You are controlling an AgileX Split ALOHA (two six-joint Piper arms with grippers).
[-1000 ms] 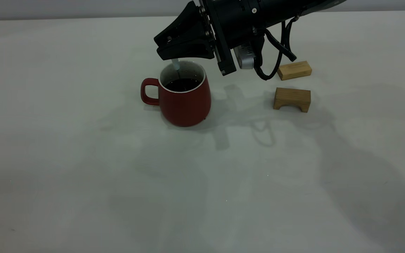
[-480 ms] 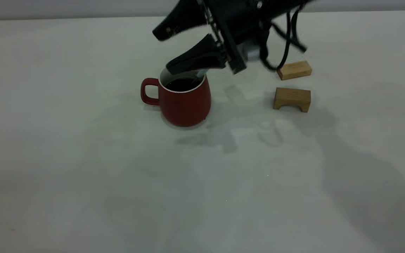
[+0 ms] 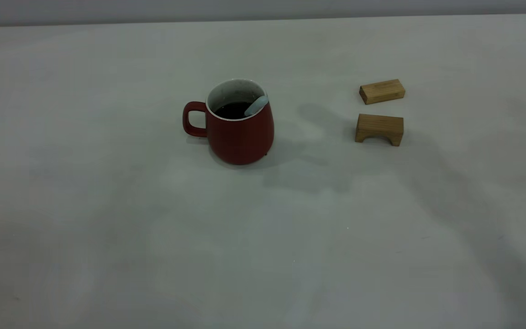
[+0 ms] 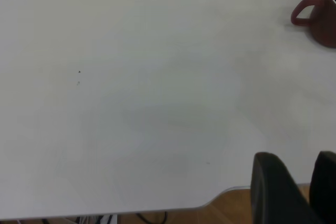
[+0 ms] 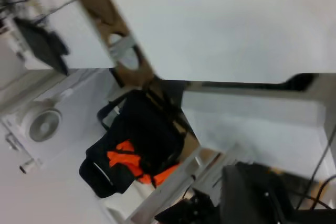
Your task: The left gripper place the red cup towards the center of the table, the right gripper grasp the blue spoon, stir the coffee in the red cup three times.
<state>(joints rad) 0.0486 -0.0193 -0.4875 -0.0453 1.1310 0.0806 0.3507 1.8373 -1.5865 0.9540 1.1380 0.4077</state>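
The blue spoon [image 3: 256, 106] leans in the red cup [image 3: 240, 132], bowl hidden in coffee [image 3: 232, 110]. The left gripper [image 4: 294, 192], cut off, shows its jaws apart; I cannot tell about the right gripper.

Red cup [image 3: 240, 137]: dark red, white speckled interior. Coffee [image 3: 232, 110]: near-black. Blue spoon [image 3: 256, 105]: pale blue handle. Two wooden blocks [image 3: 381, 91]: tan. Tabletop [image 3: 107, 219]: off-white.

Left end effector [image 4: 294, 192] fingers slightly apart

No text, label or number can be read anywhere.
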